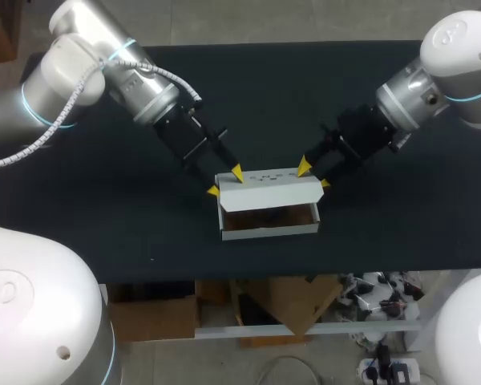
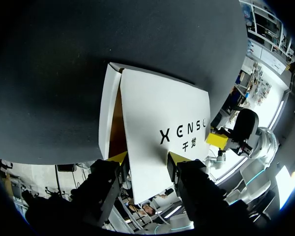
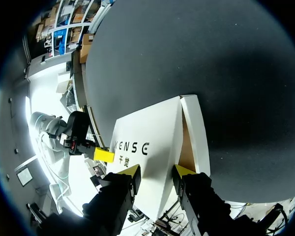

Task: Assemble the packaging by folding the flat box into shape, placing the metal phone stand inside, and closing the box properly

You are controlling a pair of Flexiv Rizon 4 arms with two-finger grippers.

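Note:
A white cardboard box [image 1: 268, 228] stands in the middle of the black table [image 1: 104, 216], its front wall up and brown inside showing. Something dark lies inside, too small to make out. The printed lid [image 1: 268, 188] slants over the back half. My left gripper [image 1: 225, 182] is at the lid's left end and my right gripper [image 1: 314, 175] at its right end. In the left wrist view the lid's end is between the open fingers of my left gripper [image 2: 148, 158], one tip over the printed face and the other by the box's side. The right wrist view shows the lid's other end likewise between the open fingers of my right gripper [image 3: 156, 171].
Black table surface spreads around the box on all sides. The table's front edge [image 1: 264, 277] runs a short way in front of the box. Both arms slant in from the back corners.

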